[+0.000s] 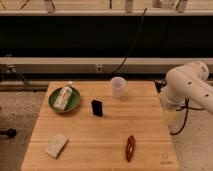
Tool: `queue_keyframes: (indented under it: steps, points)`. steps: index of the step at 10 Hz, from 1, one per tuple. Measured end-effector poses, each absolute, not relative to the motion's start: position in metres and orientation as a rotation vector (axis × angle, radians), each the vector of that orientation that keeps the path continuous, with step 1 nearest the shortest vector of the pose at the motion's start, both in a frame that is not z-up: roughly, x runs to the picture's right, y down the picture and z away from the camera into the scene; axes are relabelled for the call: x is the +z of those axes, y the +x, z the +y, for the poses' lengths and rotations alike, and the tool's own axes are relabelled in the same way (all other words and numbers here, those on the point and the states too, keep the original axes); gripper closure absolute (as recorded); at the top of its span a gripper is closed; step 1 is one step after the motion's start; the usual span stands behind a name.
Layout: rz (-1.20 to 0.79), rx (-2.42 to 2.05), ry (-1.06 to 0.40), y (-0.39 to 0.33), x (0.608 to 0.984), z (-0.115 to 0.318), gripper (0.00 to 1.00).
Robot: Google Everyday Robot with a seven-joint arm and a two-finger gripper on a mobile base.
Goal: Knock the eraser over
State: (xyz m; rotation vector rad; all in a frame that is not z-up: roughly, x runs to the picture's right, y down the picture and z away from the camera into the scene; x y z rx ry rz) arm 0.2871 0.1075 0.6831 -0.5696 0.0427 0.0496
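Note:
The eraser (97, 107) is a small black block standing upright near the middle of the wooden table (100, 145). My white arm (189, 87) is folded at the table's right edge. My gripper (168, 114) hangs below it by that edge, far to the right of the eraser and not touching anything.
A clear cup (118, 86) stands behind and to the right of the eraser. A green bowl (64, 100) with a white bottle in it sits at the back left. A pale beige flat block (56, 145) lies front left, and a red elongated object (130, 147) front right. A black cable (131, 50) hangs behind the table.

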Motion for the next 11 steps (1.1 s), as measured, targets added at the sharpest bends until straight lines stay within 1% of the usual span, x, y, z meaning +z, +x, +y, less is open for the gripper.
queue_keyframes:
  steps: [2,5,8,11]
  points:
    - [0.047,0.035,-0.569,0.285,0.683,0.108,0.2]
    - [0.046,-0.043,-0.561,0.253,0.687,0.101,0.2]
    - [0.054,-0.085,-0.554,0.249,0.687,0.099,0.2]
    - [0.057,-0.14,-0.558,0.225,0.687,0.107,0.2]
